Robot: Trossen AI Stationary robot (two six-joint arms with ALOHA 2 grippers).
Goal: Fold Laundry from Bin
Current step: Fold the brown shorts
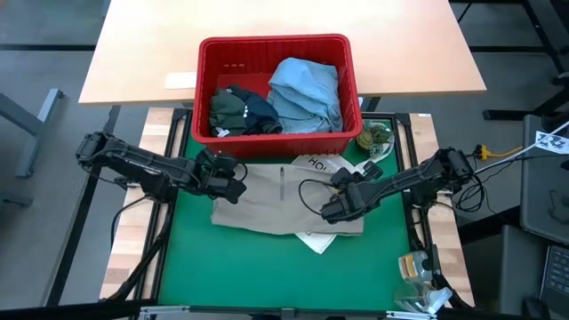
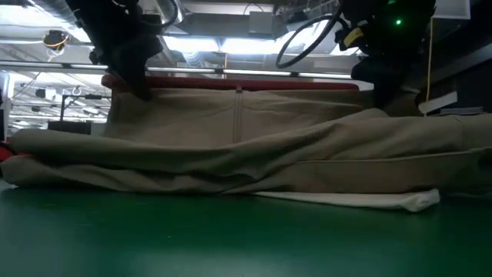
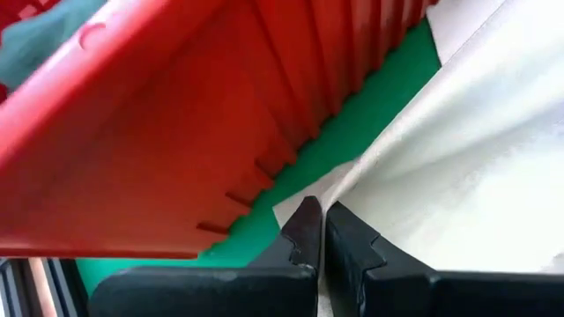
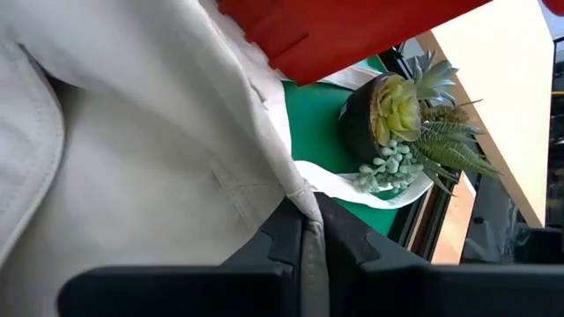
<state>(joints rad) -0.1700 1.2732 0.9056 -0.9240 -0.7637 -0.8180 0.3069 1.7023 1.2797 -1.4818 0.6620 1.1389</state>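
Both grippers pinch the beige garment [image 1: 276, 200] on the green mat [image 1: 267, 276], just in front of the red bin [image 1: 276, 49].

We see the left gripper [image 3: 315, 231] clamped on the garment's edge beside the bin wall, and the right gripper [image 4: 308, 231] clamped on a fold of the same cloth near a small potted plant [image 4: 401, 123]. The garment's far edge is held up between the grippers and its near part lies rumpled on the mat, partly covering a white tote bag [image 1: 318, 240]. In the bin we find a light blue shirt [image 1: 307, 93], a dark olive-green garment [image 1: 229, 107] and navy shorts [image 1: 260, 114]. The bin itself straddles the mat's far edge and the pale wooden table [image 1: 142, 44].
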